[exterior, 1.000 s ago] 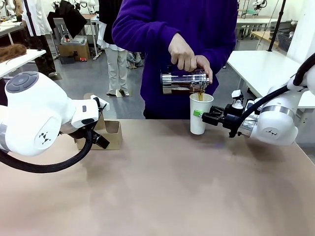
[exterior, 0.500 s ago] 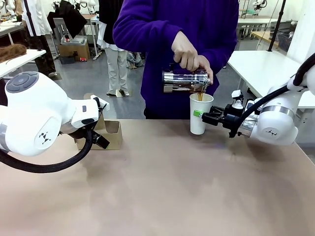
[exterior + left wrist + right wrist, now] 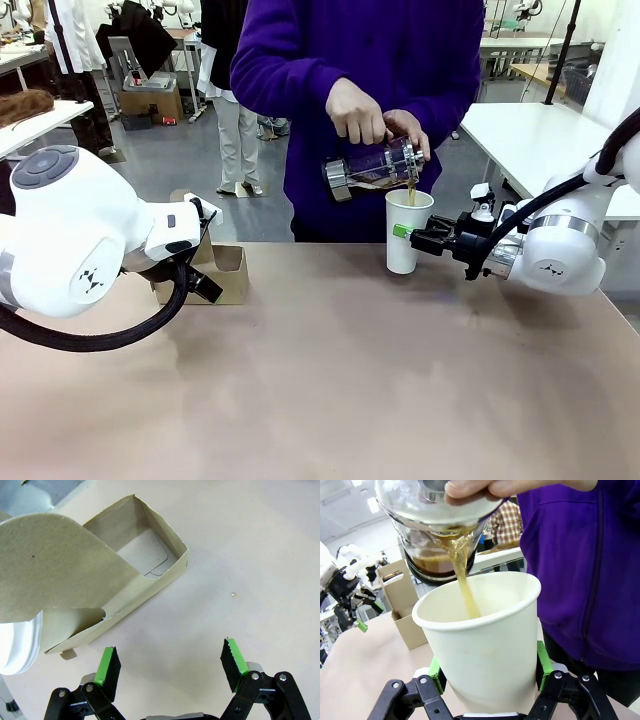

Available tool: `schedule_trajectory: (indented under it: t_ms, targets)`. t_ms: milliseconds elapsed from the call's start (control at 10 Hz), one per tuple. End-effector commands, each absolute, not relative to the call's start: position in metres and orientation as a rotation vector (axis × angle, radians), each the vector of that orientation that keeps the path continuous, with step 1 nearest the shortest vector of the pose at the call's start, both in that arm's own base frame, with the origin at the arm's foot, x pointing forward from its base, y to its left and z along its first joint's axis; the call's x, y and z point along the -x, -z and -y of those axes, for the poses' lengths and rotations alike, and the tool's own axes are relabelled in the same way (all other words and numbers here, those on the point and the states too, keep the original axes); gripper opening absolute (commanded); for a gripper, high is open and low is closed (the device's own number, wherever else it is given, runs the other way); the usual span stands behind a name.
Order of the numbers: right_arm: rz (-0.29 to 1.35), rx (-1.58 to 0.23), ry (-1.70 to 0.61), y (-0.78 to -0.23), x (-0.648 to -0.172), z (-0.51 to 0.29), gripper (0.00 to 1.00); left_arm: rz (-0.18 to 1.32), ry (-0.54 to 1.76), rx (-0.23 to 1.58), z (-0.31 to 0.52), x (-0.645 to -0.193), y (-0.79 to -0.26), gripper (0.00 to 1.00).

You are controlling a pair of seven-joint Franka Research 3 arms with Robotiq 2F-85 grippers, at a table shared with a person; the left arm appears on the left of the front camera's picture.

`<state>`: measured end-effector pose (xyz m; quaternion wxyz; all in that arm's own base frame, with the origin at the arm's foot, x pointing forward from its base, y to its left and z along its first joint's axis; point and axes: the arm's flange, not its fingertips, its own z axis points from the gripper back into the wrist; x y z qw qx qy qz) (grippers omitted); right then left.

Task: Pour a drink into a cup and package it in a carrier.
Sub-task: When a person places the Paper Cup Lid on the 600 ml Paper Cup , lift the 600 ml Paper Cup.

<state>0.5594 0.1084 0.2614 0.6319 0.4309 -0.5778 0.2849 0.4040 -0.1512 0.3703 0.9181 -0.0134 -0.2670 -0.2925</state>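
The left arm's big white body covers much of the carrier, which sits at about ten o'clock on the surface. Seen from close up, the carrier's tall middle flap hides one pocket. The other pocket shows bare cardboard inside. A white round thing at nine o'clock there is cut off, and I cannot tell what it is. The left tool hangs just beside the carrier, fingers wide apart.

The cup stands at about one o'clock, with the right tool clamped around its middle. A person's hand tips the press pot above it. The brown drink runs down into the cup. The rim hides how full it is.
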Motion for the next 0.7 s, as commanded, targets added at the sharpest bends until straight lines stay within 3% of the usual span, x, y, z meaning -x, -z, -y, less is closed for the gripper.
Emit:
schedule_trajectory:
  t_ms: [0,600]
  targets:
    - [1.328,-0.988,-0.643,-0.2666,-0.5551,-0.1102,0.80,0.550,0.602,0.029,0.1512,-0.4037,-0.3705,1.00]
    - [1.328,-0.988,-0.643,-0.2666,-0.5551,-0.1102,0.80,0.550,0.602,0.029,0.1512,-0.4037,-0.3705,1.00]
